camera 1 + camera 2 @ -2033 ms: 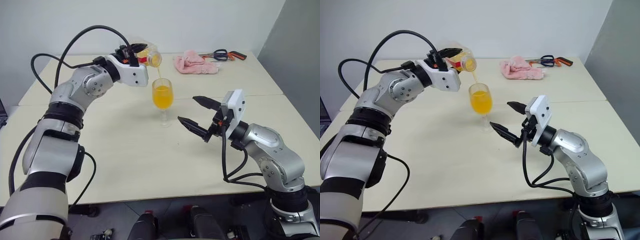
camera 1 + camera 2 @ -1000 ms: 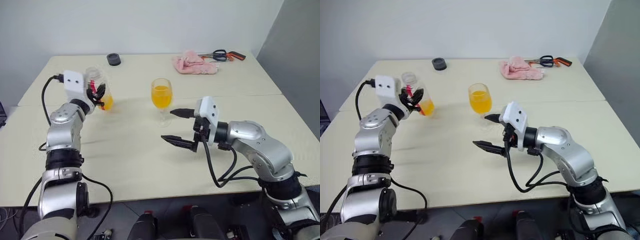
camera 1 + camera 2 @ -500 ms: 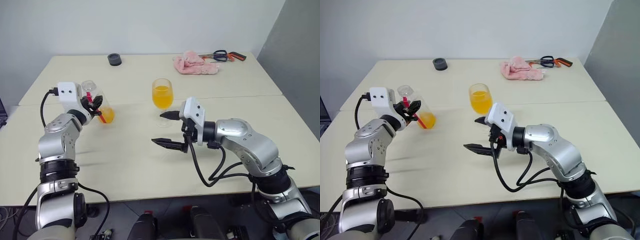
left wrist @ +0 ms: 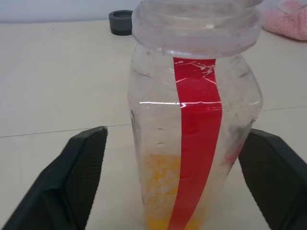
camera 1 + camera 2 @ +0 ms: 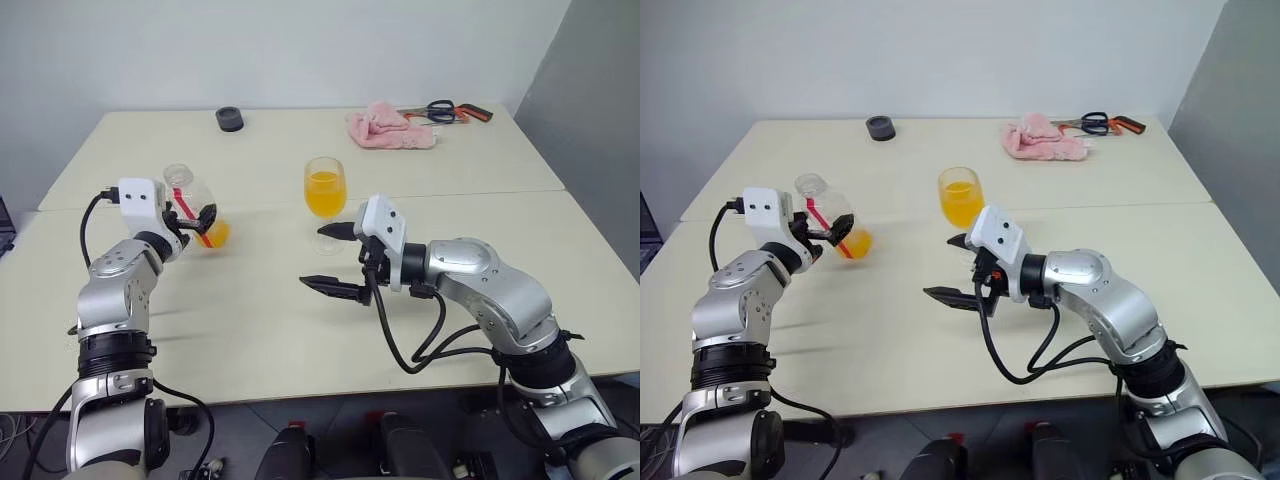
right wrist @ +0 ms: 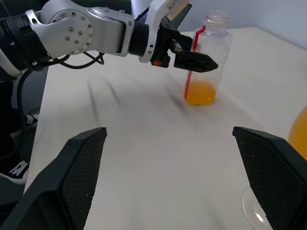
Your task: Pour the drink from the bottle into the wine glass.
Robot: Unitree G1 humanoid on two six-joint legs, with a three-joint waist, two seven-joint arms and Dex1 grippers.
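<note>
The bottle (image 5: 193, 205), clear with a red stripe and no cap on, stands on the table at the left. A little orange drink (image 4: 165, 187) lies at its bottom. My left gripper (image 5: 200, 223) is open, and its fingers (image 4: 79, 172) flank the bottle with a gap on each side. The wine glass (image 5: 325, 196) stands mid-table, its bowl about three-quarters full of orange drink. My right gripper (image 5: 313, 257) is open just in front of the glass and points left toward the bottle, holding nothing.
A black cap (image 5: 229, 118) lies at the table's far edge. A pink cloth (image 5: 390, 128) and scissors (image 5: 445, 108) lie at the far right. A seam (image 5: 480, 193) crosses the table behind the glass.
The bottle went from pouring over the glass to standing on the table at the left, and my left gripper opened around it. My right gripper swung left, in front of the glass.
</note>
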